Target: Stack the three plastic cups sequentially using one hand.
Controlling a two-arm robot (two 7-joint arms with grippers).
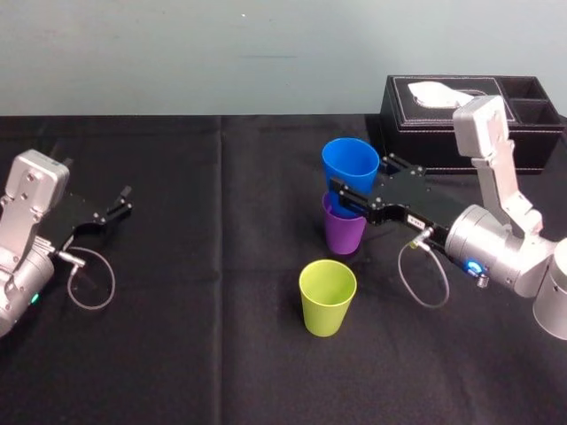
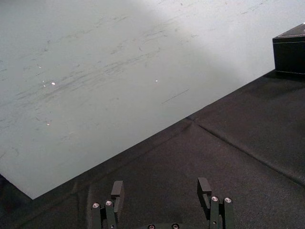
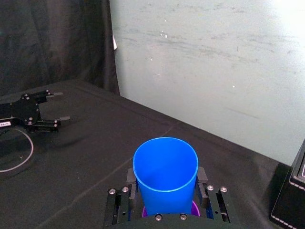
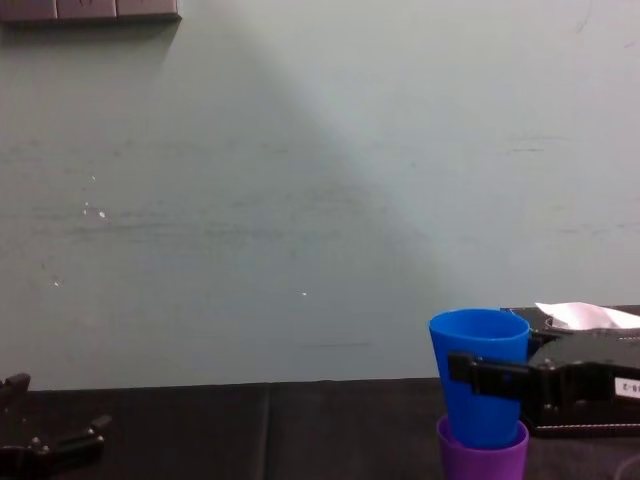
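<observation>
My right gripper [image 1: 347,193] is shut on the blue cup [image 1: 350,164], one finger on each side of it. The blue cup [image 4: 480,370] stands upright with its base inside the purple cup [image 4: 482,455], which rests on the black tablecloth. In the right wrist view the blue cup [image 3: 165,171] sits between the fingers [image 3: 131,177], with a sliver of the purple cup's rim [image 3: 194,207] below. The yellow-green cup [image 1: 327,297] stands alone, upright, nearer to me than the stack. My left gripper [image 1: 120,202] is parked at the far left, open and holding nothing.
A black tissue box [image 1: 469,115] with a white tissue stands at the back right, just behind the right arm. Black cloth [image 1: 204,310] covers the table, with free room between the cups and the left arm. A pale wall [image 4: 300,200] lies behind.
</observation>
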